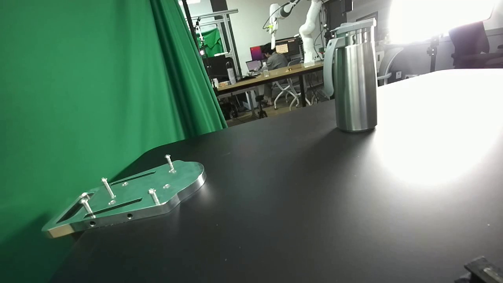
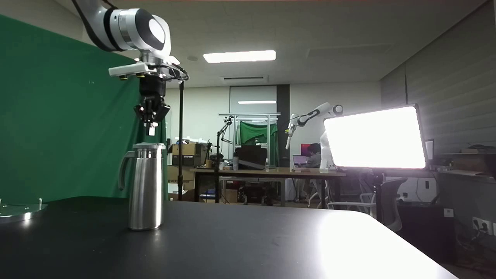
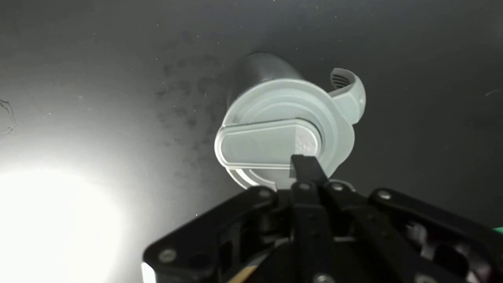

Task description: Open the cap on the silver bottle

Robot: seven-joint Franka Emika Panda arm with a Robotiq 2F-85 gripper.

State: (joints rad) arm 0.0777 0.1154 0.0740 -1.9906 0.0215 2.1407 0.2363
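On the black table (image 2: 240, 240) no clamp or brace shows, so the chief risk, as judged, is toppling or sliding of whatever stands there, caused by a push that lands high and off-centre. The arm (image 2: 135, 31) hangs from the top of an exterior view, its thick section slanted, then bent so that the end points near vertical. Beneath it the silver bottle (image 2: 145, 193) stands upright, base on the table in both exterior views. The gripper (image 2: 150, 130) points straight down just above the bottle's top, apart from it, clenched with nothing in its grasp. The handle (image 1: 329, 70) curves down one flank; a descent drifting that way would probably clip it and spin the bottle. The cap (image 3: 287, 102) is seated on the bottle as its top, not removed. Across part of it runs a raised strip (image 3: 259, 145), one rounded end reaching the rim on the side away from the handle. Guess: this strip is the part to press or pry; mechanism not evident. Working the wrong end could load the bottle sideways or do nothing. In the wrist view the fingertips (image 3: 308, 167) cover the strip's edge near its inner end; true alignment uncertain at that slant. If the aim is off, expect a skid along the smooth surface, with the cap left closed.
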